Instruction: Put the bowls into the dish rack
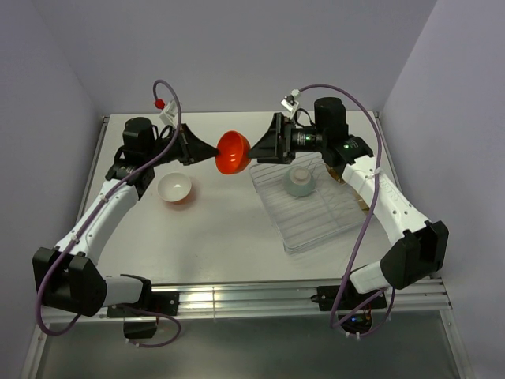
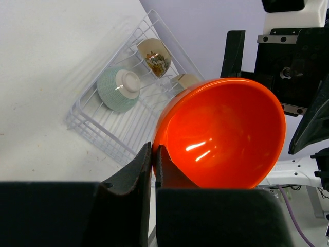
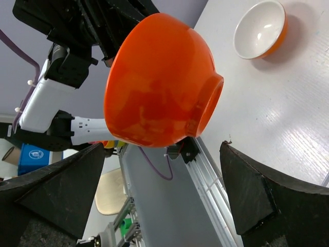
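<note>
**Mid-air handover: three bowls racked, two left**

Your left pincer (image 2: 153, 160) is clenched on the rim of the orange bowl (image 1: 233, 151), holding it off the counter at upper centre of the top view. Your right pincer (image 1: 264, 146) faces the bowl fully released, fingers spread to either side and not gripping it. Right of centre, the dish rack (image 1: 316, 223) holds a mint bowl (image 1: 301, 181) upside down. The left wrist view adds a patterned cream bowl (image 2: 154, 55) and a plain cream bowl (image 2: 186, 80) at the rack's far end. By my reading three are loaded. The held bowl and the white-lined orange bowl (image 1: 175, 188), upright on the counter at left, remain. The counter (image 1: 221, 229) is plain matte white, with pale lilac walls (image 1: 237, 47) on three sides.
</note>
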`<state>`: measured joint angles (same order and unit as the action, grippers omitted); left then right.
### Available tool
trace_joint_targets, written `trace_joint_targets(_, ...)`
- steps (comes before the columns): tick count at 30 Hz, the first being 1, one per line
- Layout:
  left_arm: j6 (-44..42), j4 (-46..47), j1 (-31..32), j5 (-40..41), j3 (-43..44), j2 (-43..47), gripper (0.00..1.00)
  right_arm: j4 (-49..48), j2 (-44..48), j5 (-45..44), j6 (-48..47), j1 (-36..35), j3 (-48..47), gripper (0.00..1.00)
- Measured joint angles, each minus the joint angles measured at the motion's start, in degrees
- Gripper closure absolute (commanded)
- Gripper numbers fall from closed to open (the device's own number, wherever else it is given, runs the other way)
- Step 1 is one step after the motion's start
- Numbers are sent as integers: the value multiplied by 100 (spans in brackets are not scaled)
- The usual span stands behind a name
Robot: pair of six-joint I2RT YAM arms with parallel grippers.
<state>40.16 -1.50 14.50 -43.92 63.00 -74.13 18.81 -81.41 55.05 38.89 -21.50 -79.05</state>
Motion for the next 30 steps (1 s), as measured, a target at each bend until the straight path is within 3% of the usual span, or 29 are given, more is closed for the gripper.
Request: trace_joint_targets(30, 2, 37, 131, -46, 0, -153, 100, 0, -175, -179, -149, -245, -87, 0)
